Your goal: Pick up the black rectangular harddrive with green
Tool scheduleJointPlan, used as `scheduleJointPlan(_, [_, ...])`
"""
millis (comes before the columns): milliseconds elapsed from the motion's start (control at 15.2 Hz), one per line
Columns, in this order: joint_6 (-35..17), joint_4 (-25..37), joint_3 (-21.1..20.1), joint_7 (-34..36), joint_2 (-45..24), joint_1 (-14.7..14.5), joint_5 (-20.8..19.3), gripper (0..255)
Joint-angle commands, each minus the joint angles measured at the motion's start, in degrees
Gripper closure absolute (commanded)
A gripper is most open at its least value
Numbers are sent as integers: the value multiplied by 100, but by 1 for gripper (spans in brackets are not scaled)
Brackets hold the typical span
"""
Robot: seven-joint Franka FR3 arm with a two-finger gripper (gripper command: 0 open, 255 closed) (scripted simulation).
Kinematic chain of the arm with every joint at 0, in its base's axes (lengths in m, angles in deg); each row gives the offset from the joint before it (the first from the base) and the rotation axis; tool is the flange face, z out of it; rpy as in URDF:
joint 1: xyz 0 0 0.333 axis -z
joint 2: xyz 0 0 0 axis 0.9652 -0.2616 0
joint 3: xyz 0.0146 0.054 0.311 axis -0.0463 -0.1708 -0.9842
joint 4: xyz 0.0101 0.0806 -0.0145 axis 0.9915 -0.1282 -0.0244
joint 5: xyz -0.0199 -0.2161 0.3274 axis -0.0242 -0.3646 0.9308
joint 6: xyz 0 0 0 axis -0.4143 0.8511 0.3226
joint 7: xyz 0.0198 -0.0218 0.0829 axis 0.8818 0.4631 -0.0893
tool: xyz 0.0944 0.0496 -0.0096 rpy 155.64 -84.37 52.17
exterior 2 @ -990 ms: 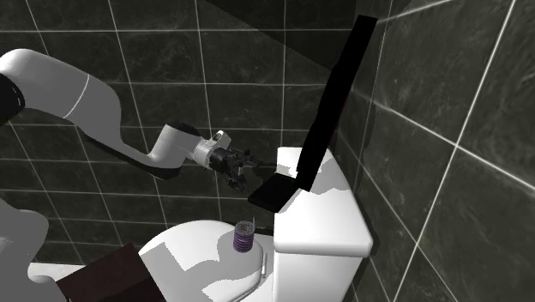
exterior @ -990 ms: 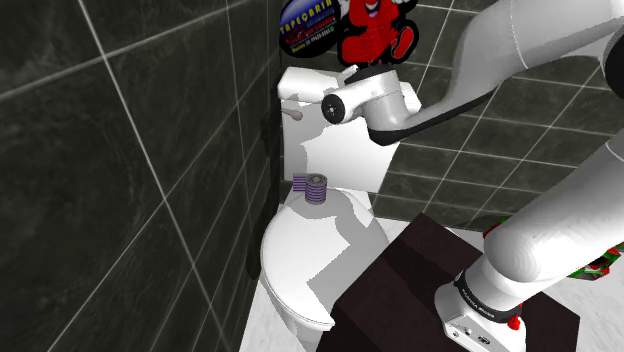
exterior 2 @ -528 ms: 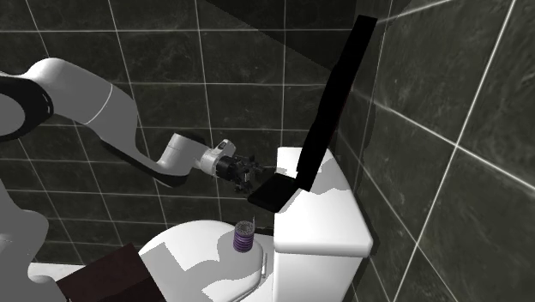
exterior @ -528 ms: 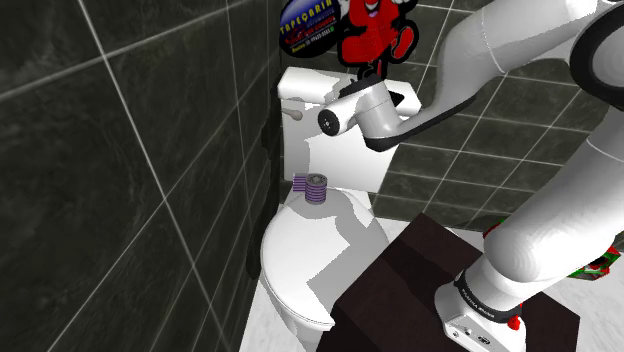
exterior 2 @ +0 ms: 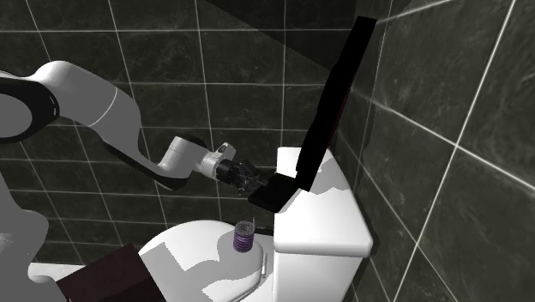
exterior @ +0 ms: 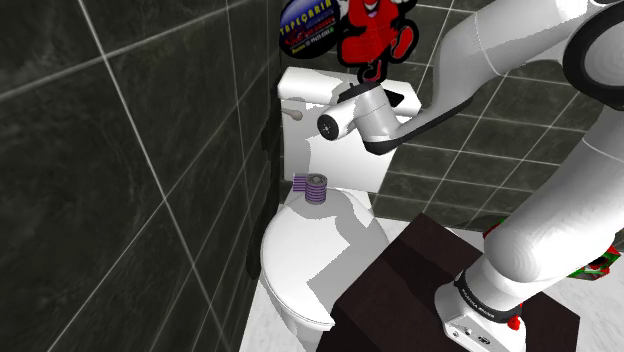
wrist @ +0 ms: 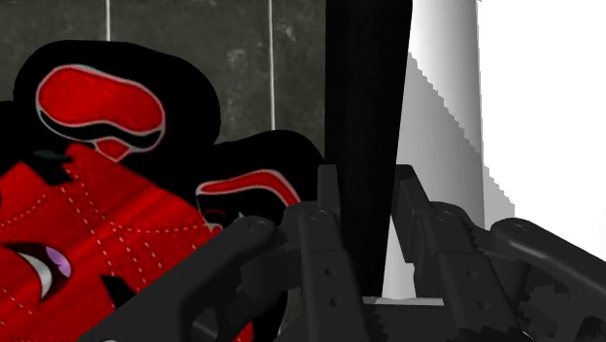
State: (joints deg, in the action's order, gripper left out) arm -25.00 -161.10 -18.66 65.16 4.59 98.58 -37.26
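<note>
Pincer (wrist: 367, 185) clamped on the black hard drive (wrist: 367, 87) — a finger tight against each side — drive jutting straight ahead of the pincer, at the white toilet tank's (exterior 2: 321, 225) edge.

harddrive (exterior 2: 274, 193): on tank (exterior 2: 321, 232) top, at its edge | spool (exterior: 316, 189): on toilet bowl (exterior: 300, 260), before tank | stand (exterior: 400, 290): beside bowl

Wall tiles (exterior: 120, 150): dark marbled stone look, faint sheen, pale grout lines.
Toilet (exterior 2: 321, 225): plain white, smooth.
Harddrive (exterior 2: 276, 192): flat, matt black.
Pincer (wrist: 366, 180): matt black, hard, dotted with small round holes.
Arm (exterior: 560, 215): smooth white shell, soft gloss.
Stand (exterior: 400, 285), lower right of the shoulder view: dark brown, matt.
</note>
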Motion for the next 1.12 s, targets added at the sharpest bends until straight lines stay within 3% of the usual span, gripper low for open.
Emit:
scheduleJointPlan(0, [-8,-3,2,-1,-10,1,1,255])
scheduleJointPlan(1056, [-306,159,25,-749,649,63,314,255])
